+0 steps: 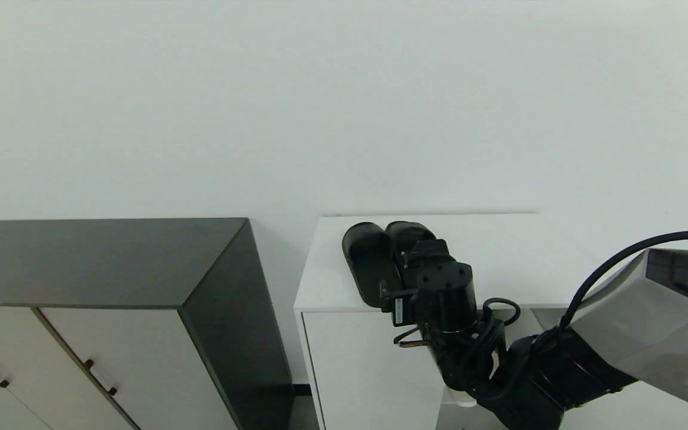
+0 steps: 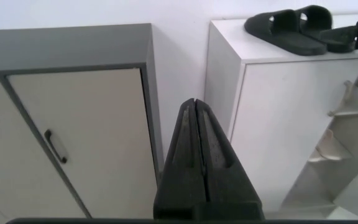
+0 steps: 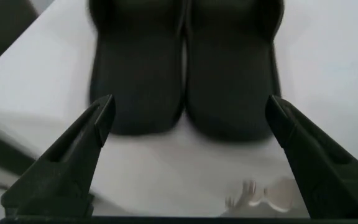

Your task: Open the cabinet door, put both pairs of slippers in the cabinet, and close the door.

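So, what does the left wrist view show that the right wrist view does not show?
The left wrist view adds the left gripper, shut, the grey-topped cabinet with its closed doors, and racks inside the white cabinet. The right wrist view adds how the right gripper stands: open, one finger on each side of the near ends of the slippers. Both share the black slippers, the white cabinet's top and the right gripper.

Slippers (image 1: 374,263) lie on the right cabinet (image 1: 517,263), seemingly near its front edge.
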You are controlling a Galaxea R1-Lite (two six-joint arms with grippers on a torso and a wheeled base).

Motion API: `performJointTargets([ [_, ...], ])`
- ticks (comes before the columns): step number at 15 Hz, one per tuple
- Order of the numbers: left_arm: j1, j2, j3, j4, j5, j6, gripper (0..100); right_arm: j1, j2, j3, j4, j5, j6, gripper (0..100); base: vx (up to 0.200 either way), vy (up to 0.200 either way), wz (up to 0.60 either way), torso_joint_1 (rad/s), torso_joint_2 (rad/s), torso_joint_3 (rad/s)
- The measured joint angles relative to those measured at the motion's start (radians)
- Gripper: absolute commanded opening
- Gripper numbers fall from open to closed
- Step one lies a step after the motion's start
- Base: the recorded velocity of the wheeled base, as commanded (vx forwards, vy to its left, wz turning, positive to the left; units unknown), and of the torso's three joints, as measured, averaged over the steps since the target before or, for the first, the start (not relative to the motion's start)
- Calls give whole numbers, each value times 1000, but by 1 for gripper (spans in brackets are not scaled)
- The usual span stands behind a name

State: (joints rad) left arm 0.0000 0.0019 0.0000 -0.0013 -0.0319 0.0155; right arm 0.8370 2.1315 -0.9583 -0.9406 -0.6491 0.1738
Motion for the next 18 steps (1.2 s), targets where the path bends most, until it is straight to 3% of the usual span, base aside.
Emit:
performJointTargets([
  [2, 0, 0, 0, 0, 0, 0, 0, 2, 0, 0, 0, 0, 0, 100, 200, 0, 0, -2, 2, 2],
  [11, 0, 0, 0, 0, 0, -2, 0, 2, -7, -9, 33, 5, -1, 100, 0, 0, 0, 0, 0, 0],
  [18, 0, 0, 0, 0, 0, -2, 0, 0, -7, -90, 117, 10, 1, 100, 0, 0, 0, 0, 0, 0],
])
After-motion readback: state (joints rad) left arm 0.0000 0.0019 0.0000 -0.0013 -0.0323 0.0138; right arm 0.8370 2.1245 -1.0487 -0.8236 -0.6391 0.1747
